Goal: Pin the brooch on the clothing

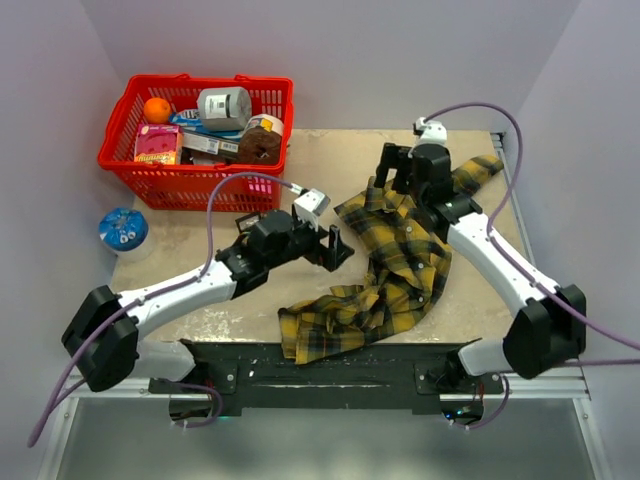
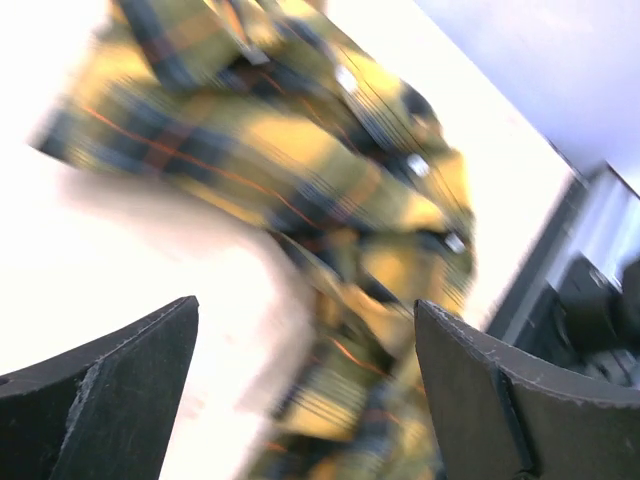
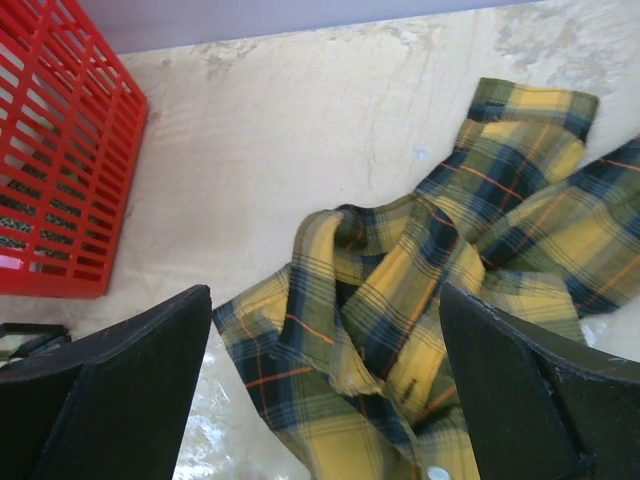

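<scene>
Black fingers (image 3: pixel 110 400) frame the shirt (image 1: pixel 395 260), which lies crumpled on the table (image 1: pixel 330 160) between both arms, right of a red basket (image 1: pixel 120 165). No brooch is visible. Risk: bunched folds may let a pin catch several layers or slip aside. Left gripper (image 1: pixel 335 247) and right gripper (image 1: pixel 393 165): jaws wide apart, holding nothing.

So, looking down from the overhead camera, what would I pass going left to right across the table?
First a blue-and-white round tub → red basket of groceries → left gripper → yellow plaid shirt.
</scene>
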Action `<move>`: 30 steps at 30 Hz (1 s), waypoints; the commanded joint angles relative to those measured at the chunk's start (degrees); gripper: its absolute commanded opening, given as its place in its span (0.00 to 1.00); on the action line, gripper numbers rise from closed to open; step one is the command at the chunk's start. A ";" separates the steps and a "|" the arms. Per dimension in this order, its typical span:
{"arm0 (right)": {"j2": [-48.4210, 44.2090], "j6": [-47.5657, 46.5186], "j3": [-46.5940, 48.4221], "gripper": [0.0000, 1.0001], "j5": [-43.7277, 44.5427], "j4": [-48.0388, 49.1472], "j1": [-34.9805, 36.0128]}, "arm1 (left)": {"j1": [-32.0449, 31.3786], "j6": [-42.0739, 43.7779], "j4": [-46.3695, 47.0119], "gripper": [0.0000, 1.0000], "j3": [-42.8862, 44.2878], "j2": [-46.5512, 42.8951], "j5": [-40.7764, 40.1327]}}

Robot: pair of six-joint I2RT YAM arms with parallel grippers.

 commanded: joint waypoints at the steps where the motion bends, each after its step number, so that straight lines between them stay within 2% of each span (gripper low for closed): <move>1: -5.88 -0.55 -5.24 0.98 1.13 -1.57 -2.19 | 3.79 3.06 1.91 0.93 6.92 5.57 5.19; 7: -6.33 -1.25 -10.43 0.99 0.51 -2.79 -6.76 | 8.89 0.51 5.52 0.95 14.13 17.18 11.17; 8: -5.98 -1.43 -10.61 0.99 0.51 -2.97 -7.38 | 9.42 0.94 4.82 0.98 15.45 20.24 11.18; 12: -4.13 -1.08 -10.87 0.99 -1.42 -2.54 -11.50 | 10.30 3.06 1.66 0.99 22.03 26.24 10.22; 21: 3.07 0.50 -11.31 0.96 -12.21 0.63 -18.63 | 14.78 -0.19 4.20 0.99 23.19 33.36 12.68; 30: 8.35 2.70 -12.46 0.91 -15.40 4.84 -22.59 | 16.89 -3.18 8.84 0.95 23.46 39.86 15.75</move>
